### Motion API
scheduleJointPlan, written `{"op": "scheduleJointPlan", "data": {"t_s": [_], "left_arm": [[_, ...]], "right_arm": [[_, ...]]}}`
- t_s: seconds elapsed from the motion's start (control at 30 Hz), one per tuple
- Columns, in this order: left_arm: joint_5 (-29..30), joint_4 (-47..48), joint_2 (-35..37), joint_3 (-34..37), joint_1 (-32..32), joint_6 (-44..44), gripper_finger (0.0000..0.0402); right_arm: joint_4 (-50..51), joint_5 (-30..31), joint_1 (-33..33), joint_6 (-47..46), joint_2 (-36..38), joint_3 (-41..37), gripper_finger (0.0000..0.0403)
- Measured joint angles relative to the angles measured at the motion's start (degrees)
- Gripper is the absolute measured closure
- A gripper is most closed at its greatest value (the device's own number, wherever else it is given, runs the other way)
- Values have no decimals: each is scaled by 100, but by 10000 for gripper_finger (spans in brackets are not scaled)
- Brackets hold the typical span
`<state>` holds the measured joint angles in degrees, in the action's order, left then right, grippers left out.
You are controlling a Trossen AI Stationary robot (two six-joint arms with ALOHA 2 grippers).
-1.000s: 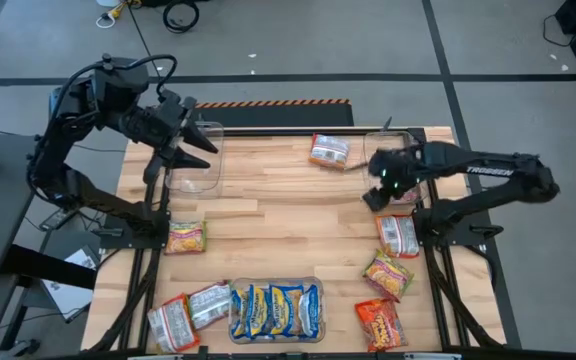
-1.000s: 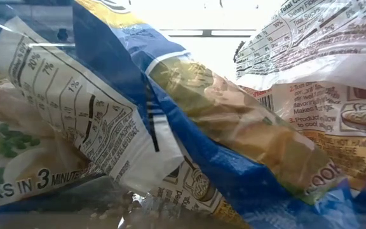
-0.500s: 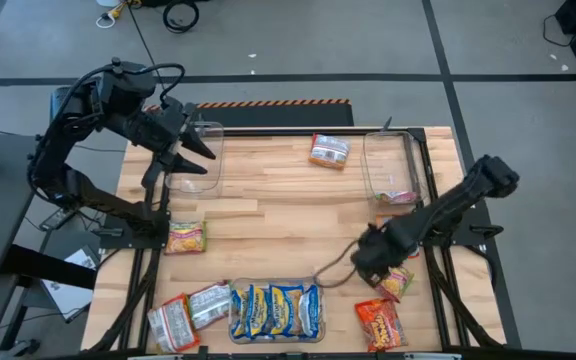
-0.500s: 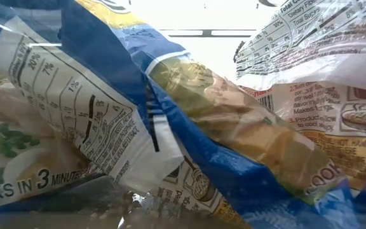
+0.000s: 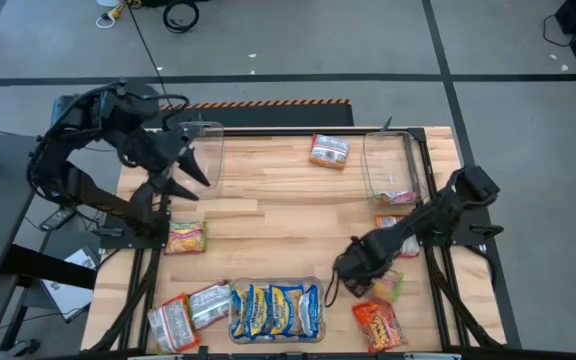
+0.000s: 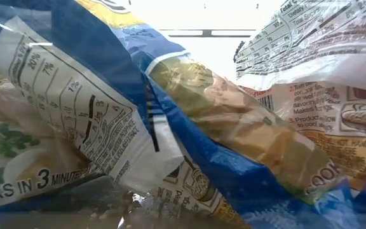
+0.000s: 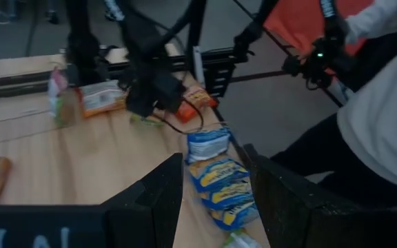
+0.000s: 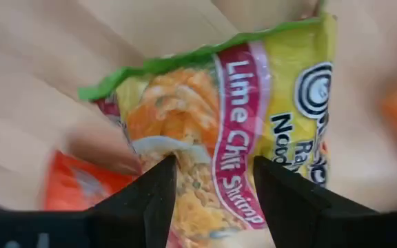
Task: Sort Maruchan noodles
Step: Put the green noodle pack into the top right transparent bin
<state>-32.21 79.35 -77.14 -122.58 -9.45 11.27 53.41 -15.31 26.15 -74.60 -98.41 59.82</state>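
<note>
In the high view, the left pincer (image 5: pixel 181 165) hangs at the upper left of the frame, over the edge of a clear bin (image 5: pixel 204 158) on the worktop (image 5: pixel 278 205); its fingers (image 7: pixel 158 196) stand wide apart with nothing between them. Below it, at the left edge of the worktop, lies a yellow-and-red packet (image 5: pixel 185 237). At the lower left corner lie a red-and-silver packet (image 5: pixel 172 322) and, touching it, a silvery packet (image 5: pixel 210 303). At the bottom centre a second clear bin (image 5: pixel 233 290) holds a row of blue-and-yellow packets (image 5: pixel 276 310), which also fill the low view (image 6: pixel 189 127).

Near the top centre an orange-red packet (image 5: pixel 329 150) lies alone. To the right, a third clear bin (image 5: pixel 370 160) holds one packet at its lower end (image 5: pixel 398 196).

The right pincer (image 5: pixel 351 270) is low over the worktop at the lower right. Just to its right lies the green-edged Lime Chili Shrimp packet (image 5: pixel 388 286); the right wrist view shows this packet (image 8: pixel 247 131) directly ahead of the spread fingers (image 8: pixel 150 200), beyond their tips and not gripped. Below it an orange packet (image 5: pixel 377 323) lies at the bottom right, and another packet (image 5: pixel 392 223) peeks out from under the right arm.
</note>
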Motion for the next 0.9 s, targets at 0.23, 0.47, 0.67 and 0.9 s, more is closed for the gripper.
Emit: {"op": "scheduleJointPlan", "data": {"t_s": [0.23,0.47,0.67,0.9], "left_arm": [[2,-79,-2,-1,322,-13,230],[81,-424,-4,-1,531,-352,230],[756,-696,-48,-5,1065,-1131,230],[2651,-152,-129,202,1862,-3071,230]], "right_arm": [[-314,1224,-741,351,492,327,204],[453,2073,-942,-479,1615,334,202],[98,2376,-936,-635,2214,-467,201],[-892,2538,-889,-567,2367,-1639,198]]}}
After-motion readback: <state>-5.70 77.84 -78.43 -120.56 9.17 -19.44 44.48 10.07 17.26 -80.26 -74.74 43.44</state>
